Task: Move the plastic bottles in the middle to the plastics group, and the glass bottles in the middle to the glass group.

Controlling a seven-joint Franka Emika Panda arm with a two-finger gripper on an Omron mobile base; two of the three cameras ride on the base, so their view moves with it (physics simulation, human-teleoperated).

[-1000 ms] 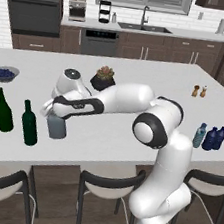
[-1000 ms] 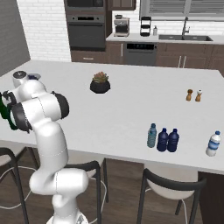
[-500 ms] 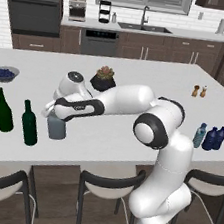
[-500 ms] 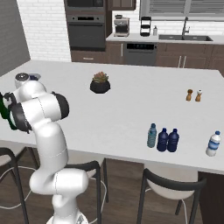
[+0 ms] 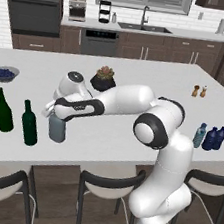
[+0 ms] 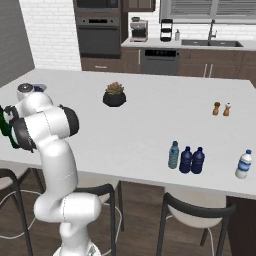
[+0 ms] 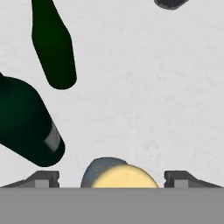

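The squat grey glass bottle (image 5: pixel 57 129) with a tan cap (image 7: pixel 124 178) stands upright on the island counter, just right of the two tall dark green bottles (image 5: pixel 29 123) (image 5: pixel 4 111) of the glass group. My gripper (image 5: pixel 57 115) hangs over its top, open. In the hand view the fingertips (image 7: pixel 43 178) stand wide on either side of the cap, with a gap on each side, at the gripper (image 7: pixel 112 179). The green bottles (image 7: pixel 52 43) (image 7: pixel 26 122) lie close on one side. The plastics group, small pale and navy blue bottles (image 6: pixel 186 159) (image 5: pixel 210 138), clusters near the front right edge.
A potted plant (image 5: pixel 104 79) sits mid-counter behind my arm, and a bowl of blueberries (image 5: pixel 3 73) at the far left. Salt and pepper shakers (image 5: pixel 199 91) stand at the right. A pale bottle (image 6: pixel 244 164) stands alone right of the blue cluster. Stools line the counter's front edge (image 5: pixel 102 158).
The jaws have opened and let go of the grey bottle, which stays standing beside the green bottles. The arm has hardly moved.
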